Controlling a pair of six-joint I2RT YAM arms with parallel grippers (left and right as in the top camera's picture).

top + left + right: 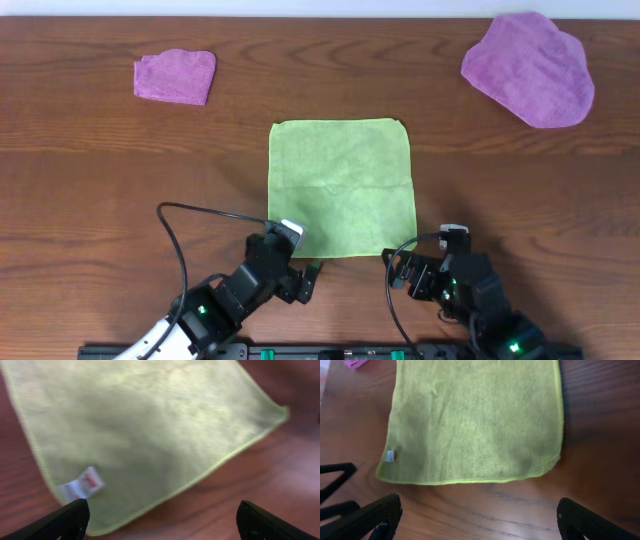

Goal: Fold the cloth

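The cloth (342,187) is a lime-green square lying flat in the middle of the wooden table. Its white tag (82,484) sits at the near left corner. My left gripper (300,268) hovers at that corner, open, and in the left wrist view the corner lies just ahead of the left gripper (162,520), close to its left finger. My right gripper (405,270) is open near the cloth's near right corner. In the right wrist view the cloth (477,420) ends a short way ahead of the right gripper (480,517), with bare wood between its fingers.
A small folded purple cloth (176,76) lies at the far left of the table. A large purple cloth (530,68) lies at the far right. Black cables loop beside both arms near the front edge.
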